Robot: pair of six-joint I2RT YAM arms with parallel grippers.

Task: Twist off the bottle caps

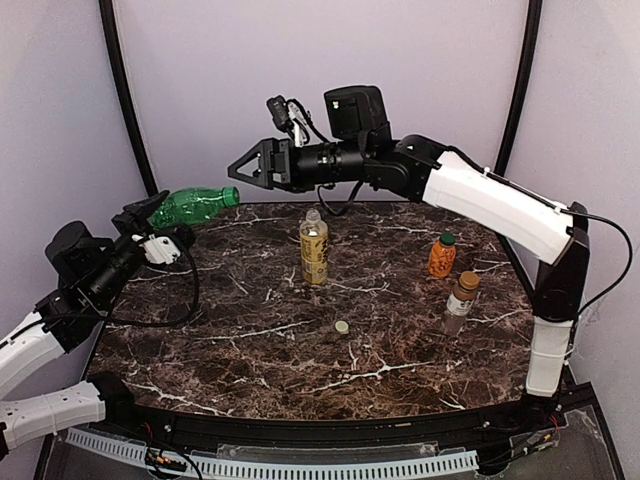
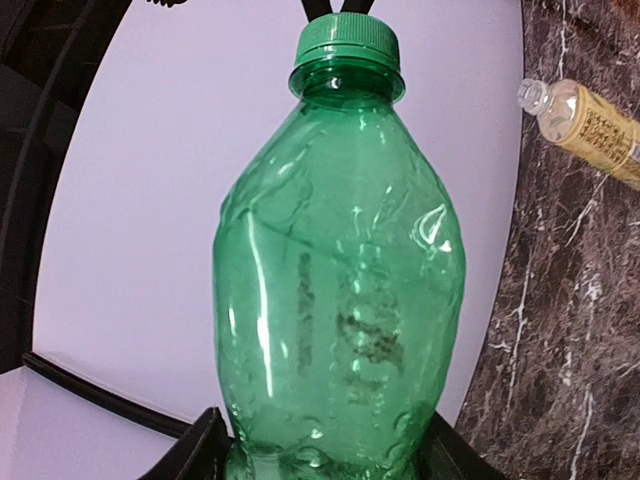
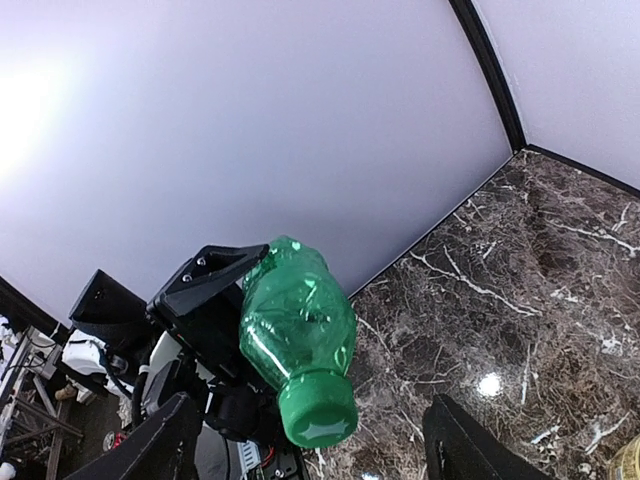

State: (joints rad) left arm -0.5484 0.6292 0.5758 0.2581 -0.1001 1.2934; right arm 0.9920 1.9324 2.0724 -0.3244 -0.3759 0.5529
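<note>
Over the left rear corner of the marble table [image 1: 250, 350], green bottle [image 1: 197, 206] lying level, base clamped in the left gripper [image 1: 158, 228]. Opposite, right gripper [image 1: 236, 164] gaping wide, empty, just short of the ribbed cap [image 3: 318, 408]. Best to square up on the ridges, close firmly, twist gently: thin, dented, crinkly walls, likely to buckle.

The right arm [image 1: 495, 205] and left arm [image 1: 40, 350] each show 2 glossy white shell links joined by matte black joints; a black camera box [image 1: 355, 108] tops the right wrist; black cables [image 1: 305, 122] loop beside it; the right gripper [image 1: 240, 165] is black and angular.
</note>
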